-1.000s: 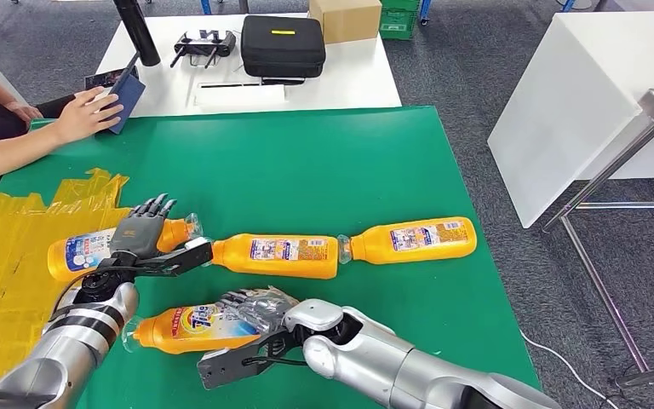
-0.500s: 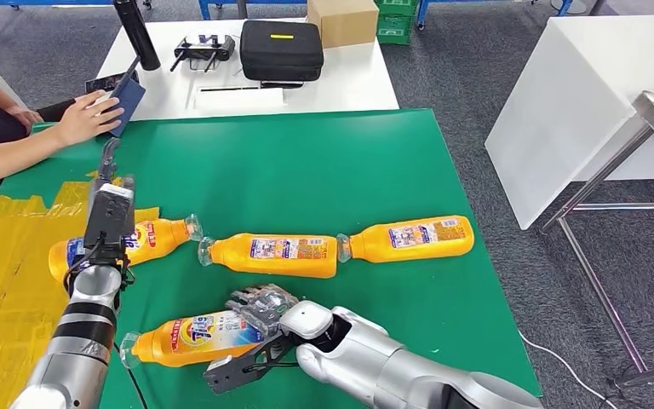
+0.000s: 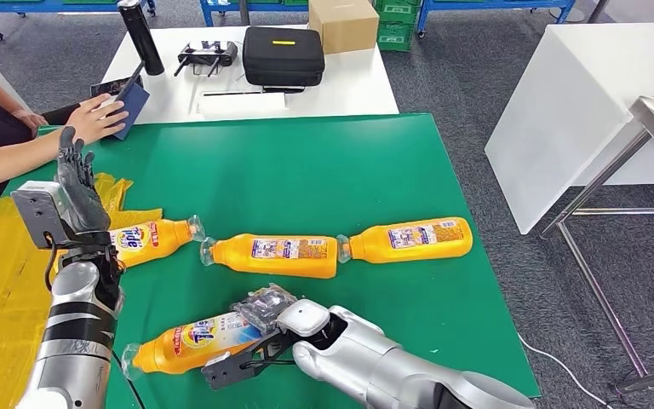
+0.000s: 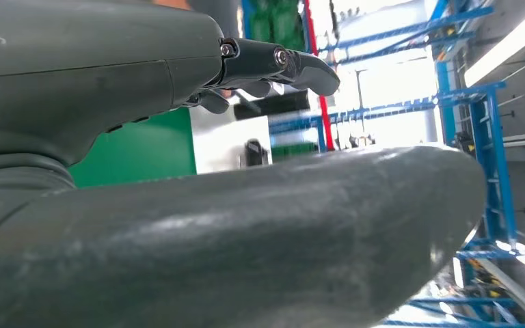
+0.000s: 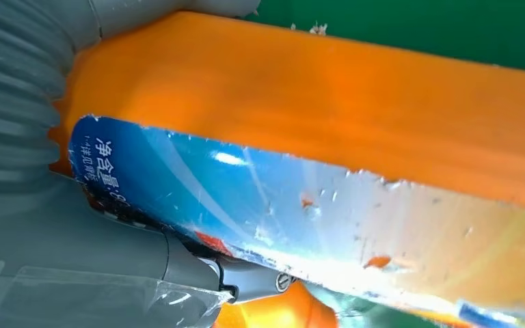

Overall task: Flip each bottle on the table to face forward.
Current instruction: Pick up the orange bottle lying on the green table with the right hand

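Orange near bottle (image 3: 189,342) lies on the green bench (image 3: 324,170), gripped by the right robot hand (image 3: 264,308). Left robot hand (image 3: 75,183) is raised, open, empty. Next, the right hand likely lifts the near bottle.

The head view is looking forward and down from high on the body onto the green desk (image 3: 324,162). The left wrist view is looking past the raised left hand (image 3: 75,183) toward the blue racks (image 4: 482,116). The right wrist view is pressing close against the nearest bottle (image 5: 328,171), which the head view is also showing.
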`<state>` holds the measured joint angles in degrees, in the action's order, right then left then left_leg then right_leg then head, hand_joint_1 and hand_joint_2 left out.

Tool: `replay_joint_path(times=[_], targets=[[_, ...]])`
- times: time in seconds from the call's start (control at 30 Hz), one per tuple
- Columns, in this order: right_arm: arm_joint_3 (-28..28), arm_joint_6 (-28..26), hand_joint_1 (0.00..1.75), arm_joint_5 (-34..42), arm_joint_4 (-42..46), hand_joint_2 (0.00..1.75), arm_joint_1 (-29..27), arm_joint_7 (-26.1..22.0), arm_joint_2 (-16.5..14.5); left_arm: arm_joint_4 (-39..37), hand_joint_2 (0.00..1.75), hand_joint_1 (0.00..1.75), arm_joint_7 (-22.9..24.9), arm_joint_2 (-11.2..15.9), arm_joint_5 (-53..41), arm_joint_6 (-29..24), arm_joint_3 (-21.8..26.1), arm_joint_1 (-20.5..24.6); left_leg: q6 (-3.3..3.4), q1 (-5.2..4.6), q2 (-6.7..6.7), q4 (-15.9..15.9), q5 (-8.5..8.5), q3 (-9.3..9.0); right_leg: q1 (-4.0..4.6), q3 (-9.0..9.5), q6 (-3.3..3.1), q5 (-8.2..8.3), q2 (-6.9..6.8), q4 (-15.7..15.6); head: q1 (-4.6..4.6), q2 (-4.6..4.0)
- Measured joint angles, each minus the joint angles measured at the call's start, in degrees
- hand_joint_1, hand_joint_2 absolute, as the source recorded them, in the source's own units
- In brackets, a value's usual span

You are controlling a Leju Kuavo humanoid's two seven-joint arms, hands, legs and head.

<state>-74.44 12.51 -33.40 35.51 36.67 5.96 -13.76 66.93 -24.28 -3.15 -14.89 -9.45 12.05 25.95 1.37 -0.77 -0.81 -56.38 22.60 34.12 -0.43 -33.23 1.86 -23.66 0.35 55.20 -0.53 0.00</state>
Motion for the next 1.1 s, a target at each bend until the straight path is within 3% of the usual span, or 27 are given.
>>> replay_joint_path(times=[0.27, 0.4, 0.6, 0.8, 0.9, 1.1], targets=[[7.0, -2.5, 1.75, 5.3, 0.0, 1.75, -0.8, -0.7, 0.1, 1.1, 0.00, 0.00, 0.7, -0.1, 3.9, 2.7, 1.5, -0.8, 0.03, -0.01, -0.01, 0.0, -0.11, 0.31, -0.01, 0.31, 0.03, 0.25, -0.01, 0.0, -0.01, 0.00], [10.6, -6.8, 1.75, 10.9, 3.3, 1.75, -2.6, -4.2, 1.0, 1.9, 1.75, 0.00, 0.9, 0.0, 8.8, 5.8, 2.4, -1.5, 0.02, -0.01, -0.02, 0.0, -0.11, 0.43, 0.00, 0.23, 0.03, 0.24, -0.01, 0.0, -0.02, 0.00], [22.2, -8.6, 1.75, 21.3, 25.2, 1.75, -11.0, -9.1, 6.9, 3.0, 1.75, 0.00, 3.8, 1.8, 19.0, 21.2, 4.8, -5.9, 0.04, -0.01, 0.00, 0.0, -0.13, 0.94, 0.00, -0.26, 0.07, 0.27, -0.02, 0.0, -0.01, 0.00], [31.6, -9.4, 1.75, 26.7, 42.8, 1.75, -18.7, -14.8, 9.4, 5.6, 1.75, 0.00, 5.3, 2.4, 26.3, 32.7, 5.2, -10.4, 0.01, -0.01, -0.06, 0.0, -0.09, 1.37, -0.01, -0.66, 0.07, 0.24, -0.03, 0.0, -0.01, 0.00], [34.3, -9.3, 1.75, 27.5, 46.6, 1.75, -20.7, -15.8, 9.6, 7.0, 1.75, 0.00, 6.1, 2.4, 28.6, 35.8, 4.2, -12.3, 0.00, -0.01, -0.05, 0.0, -0.07, 1.47, -0.02, -0.78, 0.07, 0.23, -0.03, 0.0, -0.01, 0.00], [36.5, -9.1, 1.75, 27.8, 49.7, 1.75, -22.3, -16.1, 9.6, 8.6, 1.75, 0.00, 6.4, 2.3, 29.0, 36.4, 2.9, -13.8, 0.00, 0.00, -0.05, 0.0, -0.08, 1.48, -0.01, -0.80, 0.07, 0.23, -0.03, 0.0, -0.01, 0.00]])
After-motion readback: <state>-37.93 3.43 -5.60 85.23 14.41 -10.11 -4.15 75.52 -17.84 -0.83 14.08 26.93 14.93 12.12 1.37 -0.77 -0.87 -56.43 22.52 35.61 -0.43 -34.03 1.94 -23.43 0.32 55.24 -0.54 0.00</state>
